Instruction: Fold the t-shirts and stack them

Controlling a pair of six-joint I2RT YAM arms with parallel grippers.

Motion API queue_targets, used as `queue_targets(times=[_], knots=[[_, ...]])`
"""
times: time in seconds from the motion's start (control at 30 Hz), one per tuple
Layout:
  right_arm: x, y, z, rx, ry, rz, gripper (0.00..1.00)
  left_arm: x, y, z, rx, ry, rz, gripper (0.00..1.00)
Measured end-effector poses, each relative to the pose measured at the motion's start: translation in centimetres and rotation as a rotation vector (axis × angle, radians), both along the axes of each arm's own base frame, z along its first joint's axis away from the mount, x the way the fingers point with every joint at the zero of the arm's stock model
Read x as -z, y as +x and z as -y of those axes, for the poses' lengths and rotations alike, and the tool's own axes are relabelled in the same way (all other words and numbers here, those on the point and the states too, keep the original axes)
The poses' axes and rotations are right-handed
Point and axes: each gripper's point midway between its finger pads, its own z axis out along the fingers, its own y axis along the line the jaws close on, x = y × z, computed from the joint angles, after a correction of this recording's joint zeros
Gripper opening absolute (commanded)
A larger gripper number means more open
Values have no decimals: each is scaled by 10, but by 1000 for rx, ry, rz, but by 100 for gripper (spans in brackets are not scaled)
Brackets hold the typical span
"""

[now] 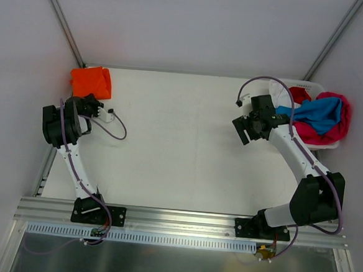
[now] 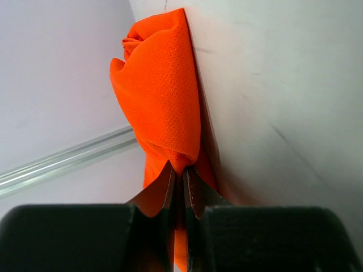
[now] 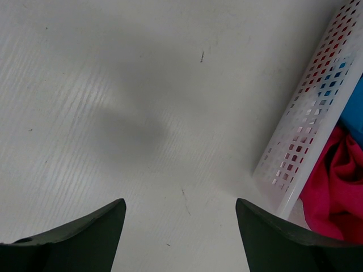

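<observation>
- Top view: the orange shirt [image 1: 90,82] lies as a folded bundle in the far left corner of the table [image 1: 180,148]. The left gripper [image 1: 92,100] meets its near edge.
- The right gripper [image 1: 245,132] hangs over bare table just beside the basket [image 1: 309,85] in the far right corner. In the basket a blue shirt [image 1: 320,113] is heaped on a pink shirt [image 1: 331,135], with a red shirt [image 1: 300,94] behind them.
- Left wrist view: the jaws are clenched, and a thin pinch of the orange shirt's edge seems caught between the tips.
- The step looks like setting this fold down. Let go fully before drawing back, then back straight off so the cloth is not dragged and the fold is not pulled open.
- The far end of the bundle looks bunched, so a flat press there may help the next shirt sit level.
- Right wrist view: the fingers [image 3: 96,226] are spread wide with nothing between them and bare table below. The basket wall is to the right, with pink cloth past it.
- For the next shirt, go in over the rim and take the blue one on top. Pinch one shirt only and lift well clear, or the light basket may tip or slide.
</observation>
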Motion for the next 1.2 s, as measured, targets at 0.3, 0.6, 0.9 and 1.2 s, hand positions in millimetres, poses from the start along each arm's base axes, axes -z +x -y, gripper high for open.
queue_targets(times=[0.3,0.6,0.9,1.2], knots=[[9,2,7,21,-11,-28,83,-12,37,-3,65,34,58,0],[19,4,20,60,-21,-59,83,-3,45,14,137,-2,12,0],[20,4,26,79,-20,-60,83,2,52,21,122,-1,-30,0],[20,4,27,80,-14,-61,83,7,29,48,147,-20,-39,0]])
